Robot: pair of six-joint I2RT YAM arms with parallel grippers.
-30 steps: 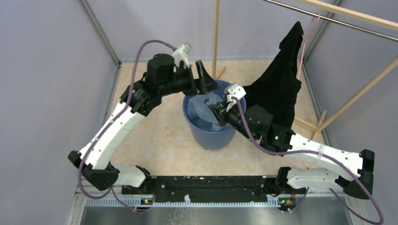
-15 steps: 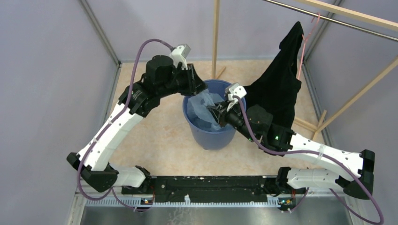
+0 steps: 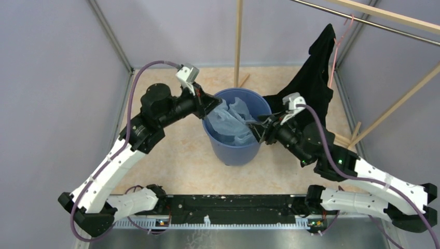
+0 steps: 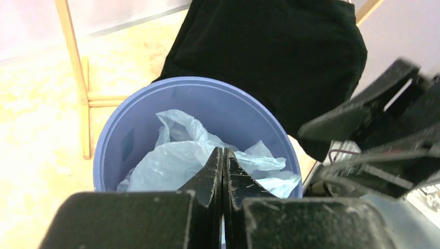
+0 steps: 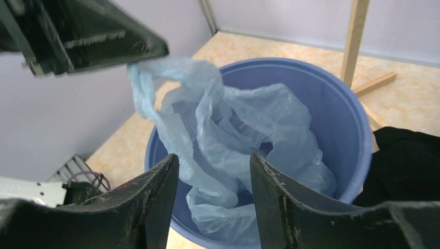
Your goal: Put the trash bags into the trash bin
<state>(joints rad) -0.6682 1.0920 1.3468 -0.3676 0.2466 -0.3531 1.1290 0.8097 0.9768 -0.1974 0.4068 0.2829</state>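
The light-blue crinkly trash bag (image 3: 231, 122) lies mostly inside the round blue trash bin (image 3: 236, 155), with one edge drawn up over the left rim. My left gripper (image 3: 208, 106) is at that rim, shut on the raised edge of the bag. In the left wrist view its fingertips (image 4: 223, 153) are pressed together over the bag (image 4: 166, 166) and bin (image 4: 155, 85). My right gripper (image 3: 259, 129) hangs open at the right rim. In the right wrist view it (image 5: 214, 155) holds nothing, with the bag (image 5: 233, 119) in the bin (image 5: 332, 88) beyond it.
A black garment (image 3: 308, 98) on a pink hanger (image 3: 337, 44) hangs from a rail just right of the bin, close behind my right arm. A wooden post (image 3: 238, 36) stands behind the bin. Grey walls enclose the floor on three sides.
The left gripper shut on the bag's edge and drew back to the bin's left rim. The right gripper opened, let go of the bag and pulled back to the right rim.
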